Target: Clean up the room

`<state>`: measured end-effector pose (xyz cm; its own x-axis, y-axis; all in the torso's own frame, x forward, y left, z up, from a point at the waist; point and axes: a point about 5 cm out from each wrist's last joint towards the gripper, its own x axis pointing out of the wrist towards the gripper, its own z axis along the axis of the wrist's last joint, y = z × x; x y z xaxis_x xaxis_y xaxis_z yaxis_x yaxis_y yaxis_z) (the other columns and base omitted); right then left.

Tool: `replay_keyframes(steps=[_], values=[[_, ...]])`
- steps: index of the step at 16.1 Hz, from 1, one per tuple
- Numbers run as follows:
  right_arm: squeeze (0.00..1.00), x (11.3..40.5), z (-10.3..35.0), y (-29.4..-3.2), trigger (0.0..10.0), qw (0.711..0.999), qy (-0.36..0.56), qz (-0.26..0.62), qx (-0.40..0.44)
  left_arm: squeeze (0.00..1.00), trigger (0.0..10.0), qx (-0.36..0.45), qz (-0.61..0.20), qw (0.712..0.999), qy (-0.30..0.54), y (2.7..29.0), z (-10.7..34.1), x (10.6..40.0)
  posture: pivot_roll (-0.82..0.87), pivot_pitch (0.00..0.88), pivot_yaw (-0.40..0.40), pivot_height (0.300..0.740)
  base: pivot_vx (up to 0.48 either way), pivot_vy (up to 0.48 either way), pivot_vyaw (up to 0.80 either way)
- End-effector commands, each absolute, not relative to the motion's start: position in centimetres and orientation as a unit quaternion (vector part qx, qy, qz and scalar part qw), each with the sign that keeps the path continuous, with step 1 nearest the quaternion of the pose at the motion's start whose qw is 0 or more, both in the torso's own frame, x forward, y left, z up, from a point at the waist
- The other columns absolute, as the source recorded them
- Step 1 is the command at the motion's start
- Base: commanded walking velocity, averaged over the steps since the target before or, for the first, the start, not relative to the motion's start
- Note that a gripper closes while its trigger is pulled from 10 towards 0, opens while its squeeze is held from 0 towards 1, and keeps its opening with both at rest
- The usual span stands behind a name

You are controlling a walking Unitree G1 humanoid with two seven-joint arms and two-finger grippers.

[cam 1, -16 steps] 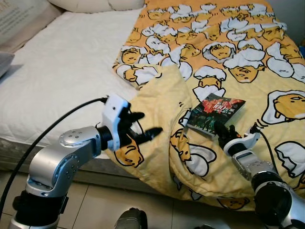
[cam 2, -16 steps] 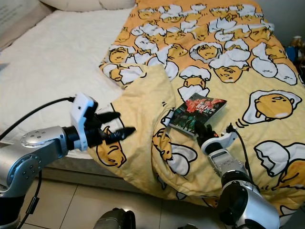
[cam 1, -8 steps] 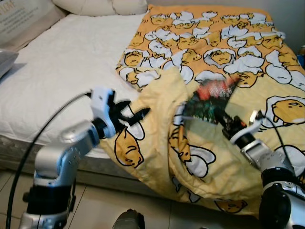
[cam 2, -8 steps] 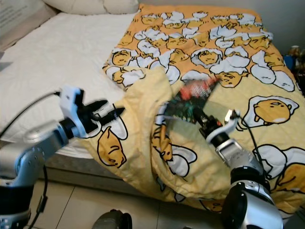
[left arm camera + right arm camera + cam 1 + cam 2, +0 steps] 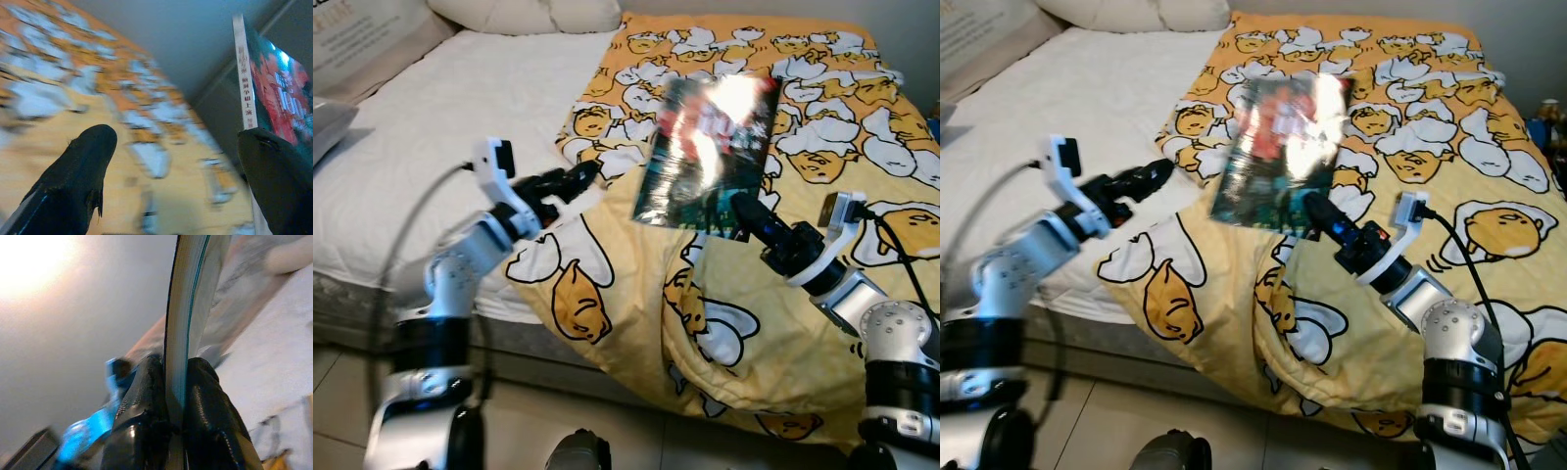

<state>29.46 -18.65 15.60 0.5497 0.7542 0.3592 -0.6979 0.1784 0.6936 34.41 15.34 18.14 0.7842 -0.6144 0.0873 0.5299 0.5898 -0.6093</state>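
A glossy book (image 5: 705,147) with a dark red and green cover is held up off the bed, standing nearly upright. My right gripper (image 5: 740,205) is shut on its lower edge, and the right wrist view shows the fingers (image 5: 146,396) pinching the book (image 5: 188,293) edge-on. My left gripper (image 5: 579,180) hovers open by the book's left edge, over the yellow egg-cartoon blanket (image 5: 783,323), nothing between its fingers (image 5: 83,166). From the left wrist the book's spine (image 5: 244,78) is seen beside one finger.
The bed's white mattress (image 5: 440,127) lies bare on the left, with pillows (image 5: 538,12) at its head. The blanket hangs over the near bed edge toward the tiled floor (image 5: 636,431). A grey wall stands beyond the bed on the right.
The right gripper has lifted the book off the blanket and tipped it upright. The left arm rose and reached forward. The folded-over blanket corner still lies as before.
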Motion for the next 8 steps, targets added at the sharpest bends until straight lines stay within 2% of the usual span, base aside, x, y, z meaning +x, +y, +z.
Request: replay_keyframes(steps=[1, 3, 4, 5, 7, 8], values=[[0.00, 29.2, 16.8, -18.0, 0.0, 0.750, 0.015, 0.505, 0.427, 0.00, 10.0, -0.340, -0.350, 0.871, 0.058, 14.8, 18.8, 34.5, 0.04, 0.000, 0.061, 0.740, 0.000, 0.000, 0.00], [0.00, 28.7, 16.9, -17.3, 0.0, 0.745, 0.025, 0.515, 0.423, 0.00, 10.0, -0.416, -0.430, 0.799, 0.061, 12.4, 18.9, 34.0, 0.02, 0.000, 0.070, 0.740, 0.000, 0.000, 0.00], [0.00, 28.6, 16.8, -17.1, 0.0, 0.747, 0.031, 0.514, 0.421, 0.00, 10.0, -0.437, -0.452, 0.776, 0.057, 11.8, 19.1, 33.7, 0.01, 0.000, 0.074, 0.740, 0.000, 0.000, 0.00], [0.00, 28.5, 16.8, -17.0, 0.0, 0.748, 0.033, 0.514, 0.420, 0.00, 10.0, -0.447, -0.461, 0.765, 0.053, 11.6, 19.2, 33.6, 0.01, 0.000, 0.074, 0.740, 0.000, 0.000, 0.00], [0.00, 28.2, 16.7, -17.1, 0.0, 0.751, 0.037, 0.509, 0.418, 0.00, 10.0, -0.493, -0.490, 0.718, 0.037, 11.5, 19.6, 32.9, 0.00, 0.000, 0.075, 0.740, 0.000, 0.000, 0.00], [0.00, 28.1, 16.8, -17.1, 0.0, 0.751, 0.037, 0.510, 0.418, 0.00, 10.0, -0.499, -0.494, 0.711, 0.040, 11.6, 19.4, 32.8, 0.00, 0.000, 0.073, 0.740, 0.000, 0.000, 0.00]])
